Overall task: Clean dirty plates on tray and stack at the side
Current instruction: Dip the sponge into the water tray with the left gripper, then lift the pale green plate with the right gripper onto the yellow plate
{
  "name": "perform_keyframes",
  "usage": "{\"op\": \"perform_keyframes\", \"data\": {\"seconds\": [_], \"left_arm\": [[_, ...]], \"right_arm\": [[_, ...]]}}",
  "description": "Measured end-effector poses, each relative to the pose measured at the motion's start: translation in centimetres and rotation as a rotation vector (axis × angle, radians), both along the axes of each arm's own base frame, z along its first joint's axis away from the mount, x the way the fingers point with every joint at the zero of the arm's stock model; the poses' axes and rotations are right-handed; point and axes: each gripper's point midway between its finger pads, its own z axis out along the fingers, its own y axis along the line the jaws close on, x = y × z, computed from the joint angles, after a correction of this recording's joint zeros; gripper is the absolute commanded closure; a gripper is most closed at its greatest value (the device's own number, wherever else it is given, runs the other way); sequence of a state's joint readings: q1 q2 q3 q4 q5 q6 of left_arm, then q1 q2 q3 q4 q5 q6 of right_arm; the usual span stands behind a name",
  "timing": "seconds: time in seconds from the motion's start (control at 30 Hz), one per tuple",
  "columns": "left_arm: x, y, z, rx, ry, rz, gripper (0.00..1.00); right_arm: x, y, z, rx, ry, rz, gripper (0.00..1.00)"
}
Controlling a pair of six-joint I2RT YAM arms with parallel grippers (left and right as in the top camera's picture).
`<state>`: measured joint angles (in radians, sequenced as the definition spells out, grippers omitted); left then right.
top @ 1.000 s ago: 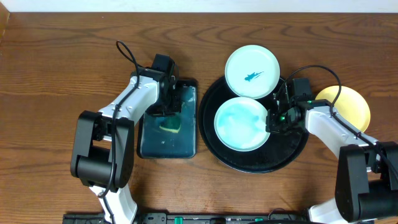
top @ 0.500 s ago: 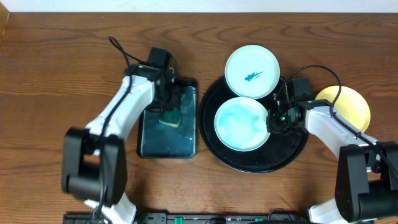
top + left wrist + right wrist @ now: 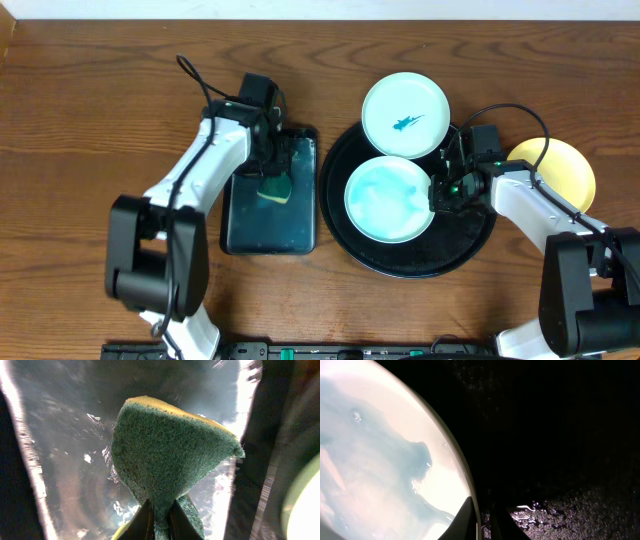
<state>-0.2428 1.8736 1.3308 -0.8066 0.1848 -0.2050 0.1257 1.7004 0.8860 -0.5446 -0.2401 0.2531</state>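
Plates sit in three spots when we look from above. The smeary plate (image 3: 388,198), bluish-white with blue washed over it, lies inside the big black tray (image 3: 470,240). The marked plate (image 3: 405,114), white with a small teal mark, rests on the tray's far rim. The yellow plate (image 3: 565,165) lies on the table (image 3: 100,100) just beside the tray. The right gripper (image 3: 437,195) is at the smeary plate's right edge. The left gripper (image 3: 272,180) is over the small dark tray (image 3: 265,235), with the sponge (image 3: 274,193).

From the left wrist we see both fingers squeezed tight on the green and yellow sponge. We cannot tell if the sponge touches the wet tray.

From the right wrist we see the fingers nearly together, pinching the smeary plate's rim.
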Motion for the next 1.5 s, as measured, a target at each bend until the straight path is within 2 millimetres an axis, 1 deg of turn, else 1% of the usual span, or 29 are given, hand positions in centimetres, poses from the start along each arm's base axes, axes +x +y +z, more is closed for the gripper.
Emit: {"op": "perform_keyframes", "data": {"seconds": [0.07,0.2,0.47,0.67,0.77,0.8,0.9,1.0,1.07,1.1,1.2,1.33,1.4,1.5], "left_arm": [[-0.3,0.1,-1.3,0.009,0.036,0.000,0.92],[-0.5,0.1,-2.9,0.019,0.076,0.000,0.92],[-0.6,0.1,-3.3,0.021,0.087,0.000,0.92],[-0.6,0.1,-3.3,0.018,0.088,0.000,0.92],[-0.6,0.1,-3.3,0.018,0.088,0.000,0.92],[-0.6,0.1,-3.3,0.018,0.088,0.000,0.92],[-0.6,0.1,-3.3,0.018,0.088,0.000,0.92],[-0.6,0.1,-3.3,0.018,0.088,0.000,0.92],[-0.6,0.1,-3.3,0.018,0.088,0.000,0.92],[-0.6,0.1,-3.3,0.018,0.088,0.000,0.92],[-0.6,0.1,-3.3,0.018,0.087,0.000,0.92],[-0.6,0.1,-3.3,0.018,0.088,0.000,0.92],[-0.6,0.1,-3.3,0.018,0.088,0.000,0.92],[-0.6,0.1,-3.3,0.017,0.087,0.000,0.92]], "right_arm": [[0.0,0.1,0.0,0.004,-0.001,0.001,0.96],[0.0,0.2,0.1,0.011,0.000,0.002,0.99],[0.0,0.3,0.1,0.020,-0.001,0.005,0.99],[0.0,0.6,0.2,0.034,-0.001,0.014,0.99],[0.1,0.6,0.6,0.038,-0.014,0.023,0.99],[0.2,0.7,1.0,0.041,-0.026,0.028,0.99],[1.1,0.7,3.2,0.038,-0.105,0.043,0.99],[2.3,0.1,6.3,0.005,-0.219,0.046,0.99],[3.0,-0.7,8.4,-0.042,-0.296,0.037,0.99],[3.1,-0.9,8.7,-0.056,-0.311,0.034,0.99],[3.5,-2.5,10.1,-0.146,-0.368,0.015,0.99],[3.8,-4.3,11.3,-0.269,-0.418,0.010,0.99],[3.8,-4.5,12.2,-0.327,-0.452,0.019,0.99],[4.0,-4.0,13.8,-0.402,-0.519,0.046,0.99]]}}
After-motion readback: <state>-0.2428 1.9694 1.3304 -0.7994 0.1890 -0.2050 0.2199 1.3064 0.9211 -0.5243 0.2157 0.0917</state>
